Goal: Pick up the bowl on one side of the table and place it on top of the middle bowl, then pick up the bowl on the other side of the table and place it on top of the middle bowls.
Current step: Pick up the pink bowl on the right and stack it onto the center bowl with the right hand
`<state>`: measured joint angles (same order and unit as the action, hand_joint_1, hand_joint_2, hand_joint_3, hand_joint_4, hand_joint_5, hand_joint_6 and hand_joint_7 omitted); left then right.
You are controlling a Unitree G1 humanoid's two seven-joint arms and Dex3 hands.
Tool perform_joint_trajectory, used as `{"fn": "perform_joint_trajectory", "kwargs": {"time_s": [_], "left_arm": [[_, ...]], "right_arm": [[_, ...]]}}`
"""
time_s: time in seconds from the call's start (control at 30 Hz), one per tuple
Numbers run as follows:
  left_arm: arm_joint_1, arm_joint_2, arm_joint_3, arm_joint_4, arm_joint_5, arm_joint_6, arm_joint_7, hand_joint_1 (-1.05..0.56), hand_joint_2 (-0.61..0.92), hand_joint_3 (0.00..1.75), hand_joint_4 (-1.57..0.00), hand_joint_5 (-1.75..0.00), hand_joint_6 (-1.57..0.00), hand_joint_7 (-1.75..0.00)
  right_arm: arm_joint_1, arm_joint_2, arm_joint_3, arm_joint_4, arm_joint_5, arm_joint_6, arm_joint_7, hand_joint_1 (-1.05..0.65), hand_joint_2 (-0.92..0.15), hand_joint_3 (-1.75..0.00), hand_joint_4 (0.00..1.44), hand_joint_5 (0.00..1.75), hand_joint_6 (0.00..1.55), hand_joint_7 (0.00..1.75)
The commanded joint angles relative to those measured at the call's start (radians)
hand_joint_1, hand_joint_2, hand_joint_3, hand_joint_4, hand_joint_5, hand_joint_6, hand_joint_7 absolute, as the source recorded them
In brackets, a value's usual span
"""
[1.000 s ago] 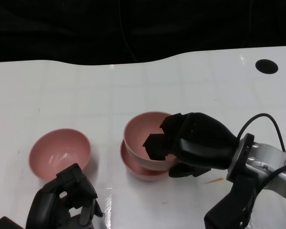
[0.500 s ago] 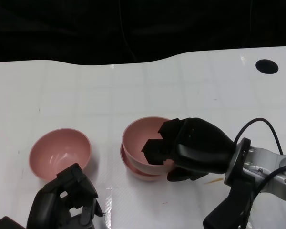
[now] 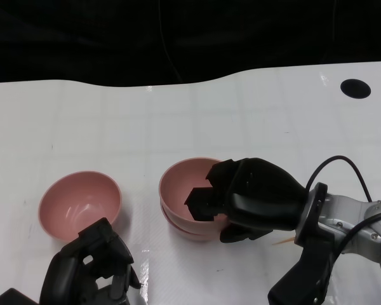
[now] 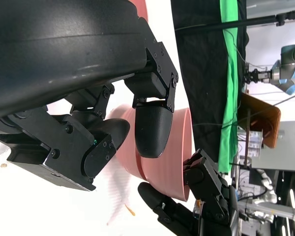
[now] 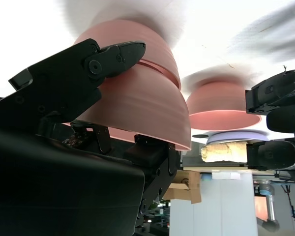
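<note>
Upper bowl (image 3: 187, 189) seated in middle bowl (image 3: 192, 230), table (image 3: 114, 127) centre. My right hand (image 3: 241, 200) clamps its rim, steadying nest. Side bowl (image 3: 80, 203) awaits; my left hand (image 3: 89, 270) beside it, fingers closed, empty.

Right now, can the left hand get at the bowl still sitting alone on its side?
Probably yes. The left hand sits just in front of the lone bowl with nothing between them, and the right hand is busy at the stacked bowls, off to the side.
</note>
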<state>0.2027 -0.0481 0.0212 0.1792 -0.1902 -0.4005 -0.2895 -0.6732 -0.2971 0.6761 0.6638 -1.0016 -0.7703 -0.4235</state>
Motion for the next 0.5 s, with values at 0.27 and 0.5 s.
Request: {"fn": "perform_joint_trajectory", "kwargs": {"time_s": [0.27, 0.5], "left_arm": [[0.010, -0.001, -0.002, -0.001, 0.001, -0.002, 0.012, -0.01, 0.57, 1.23, -0.79, -1.75, -0.74, -1.62], [0.006, 0.003, 0.001, 0.009, -0.001, -0.012, 0.007, 0.00, 0.57, 1.22, -0.79, -1.75, -0.74, -1.61]], "right_arm": [[-0.061, 0.010, 0.029, 0.058, -0.043, 0.006, -0.092, -0.16, -0.85, -0.15, 0.79, 1.75, 0.58, 1.61], [-0.085, 0.023, 0.055, 0.102, -0.067, 0.014, -0.147, -0.16, -0.85, -0.14, 0.79, 1.75, 0.56, 1.66]]}}
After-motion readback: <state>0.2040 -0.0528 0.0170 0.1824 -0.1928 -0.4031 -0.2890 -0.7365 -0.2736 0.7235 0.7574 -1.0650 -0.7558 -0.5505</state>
